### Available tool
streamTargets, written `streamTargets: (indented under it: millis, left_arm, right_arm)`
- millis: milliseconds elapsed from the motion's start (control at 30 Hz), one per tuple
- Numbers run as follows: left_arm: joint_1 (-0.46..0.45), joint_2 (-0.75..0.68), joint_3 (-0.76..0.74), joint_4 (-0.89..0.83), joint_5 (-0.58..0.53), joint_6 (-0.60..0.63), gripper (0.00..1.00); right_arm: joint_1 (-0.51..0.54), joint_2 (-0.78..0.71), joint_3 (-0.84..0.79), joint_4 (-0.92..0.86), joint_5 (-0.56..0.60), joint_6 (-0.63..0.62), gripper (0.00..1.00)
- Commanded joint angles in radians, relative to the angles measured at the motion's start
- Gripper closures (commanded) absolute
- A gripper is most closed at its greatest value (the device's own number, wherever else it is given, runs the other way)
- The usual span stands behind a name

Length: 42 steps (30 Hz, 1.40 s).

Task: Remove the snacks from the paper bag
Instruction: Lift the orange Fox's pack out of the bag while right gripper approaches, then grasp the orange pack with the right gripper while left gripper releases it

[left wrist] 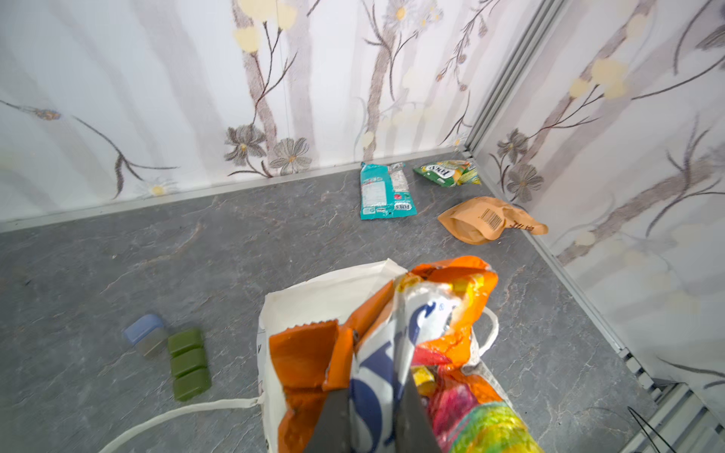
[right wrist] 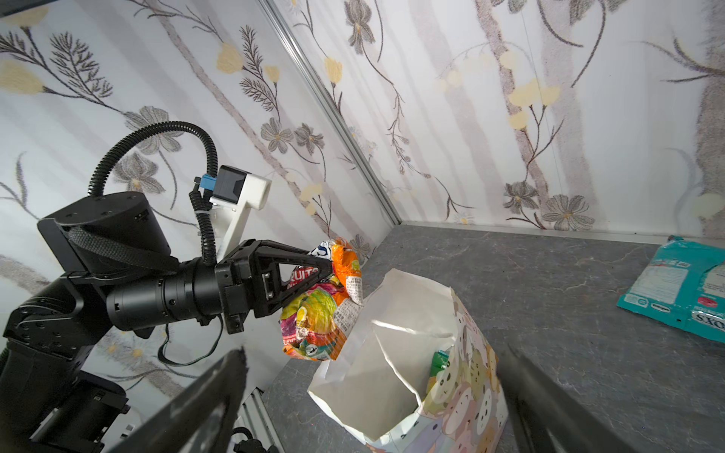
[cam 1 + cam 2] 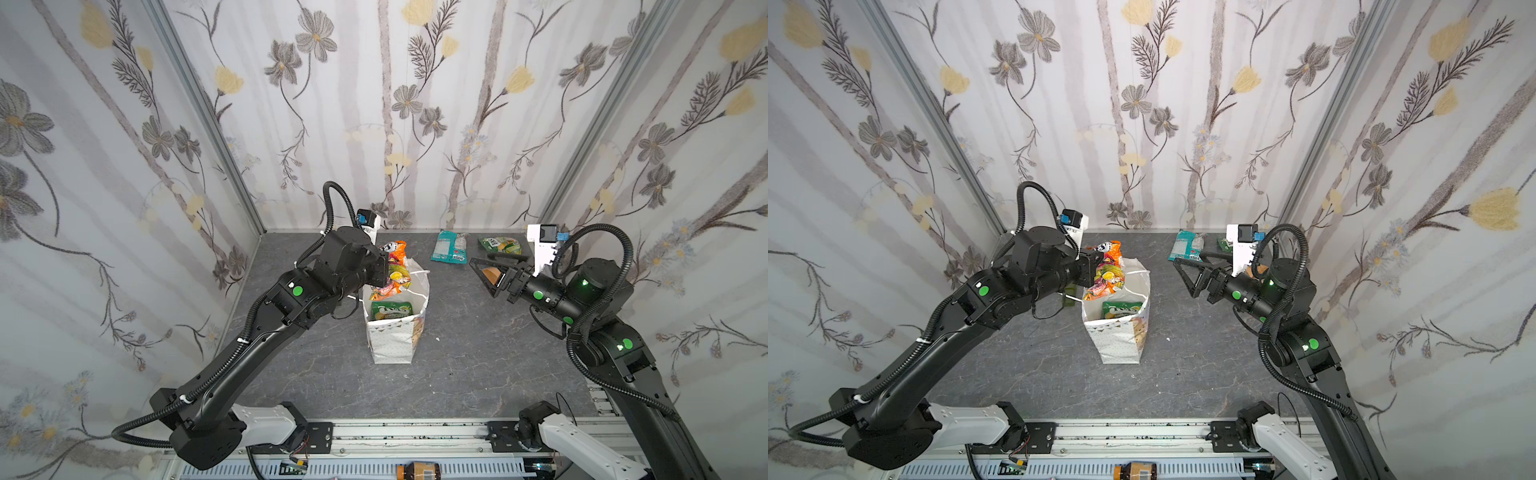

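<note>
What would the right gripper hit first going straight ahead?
Likely the paper bag, dead ahead of the open right gripper in the right wrist view; depth is unclear, so it could pass over the rim.

Tan pouch (image 3: 493,275), right of centre in a top view: mostly behind right gripper (image 3: 483,278). Green packet (image 3: 390,309) in paper bag (image 3: 390,347): lower part hidden. Teal packet (image 2: 682,290) cut by right wrist frame edge.
</note>
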Motion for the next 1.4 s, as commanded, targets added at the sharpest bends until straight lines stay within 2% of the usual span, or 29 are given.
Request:
streamTargets:
  millis: [0,133,467,800,867,967,1067,1133,1200,1367]
  left_arm:
    - [-0.008,-0.043,-0.026,0.18,0.047,0.041,1.0]
    - [-0.035,-0.056,-0.025,0.229,0.075,0.077,1.0]
    - [-0.116,-0.022,0.015,0.278,0.055,0.181,1.0]
    - [-0.143,-0.018,0.027,0.298,0.061,0.204,1.0]
    - [-0.146,-0.021,0.024,0.3,0.058,0.203,1.0]
    - [-0.147,-0.021,0.024,0.298,0.048,0.206,1.0]
    - [-0.147,-0.019,0.022,0.297,0.04,0.208,1.0]
    - [-0.148,-0.019,0.021,0.296,0.039,0.209,1.0]
    - [-0.149,-0.019,0.018,0.299,0.036,0.213,0.95]
    - [-0.152,-0.03,0.006,0.309,0.03,0.22,0.74]
  right_arm:
    - [0.035,0.025,0.002,0.085,-0.011,0.025,0.0]
    - [0.102,0.071,0.024,0.09,0.004,0.018,0.0]
    - [0.271,0.176,0.045,0.106,0.023,0.011,0.02]
    - [0.336,0.214,0.026,0.186,0.011,0.034,0.14]
    - [0.336,0.214,0.016,0.219,0.004,0.043,0.19]
    - [0.336,0.214,0.006,0.264,-0.007,0.05,0.31]
    - [0.337,0.212,0.002,0.281,-0.009,0.051,0.49]
    - [0.336,0.214,0.001,0.282,-0.005,0.055,0.53]
    - [0.336,0.212,-0.001,0.283,-0.001,0.059,0.56]
    - [0.336,0.2,-0.006,0.297,0.021,0.059,0.84]
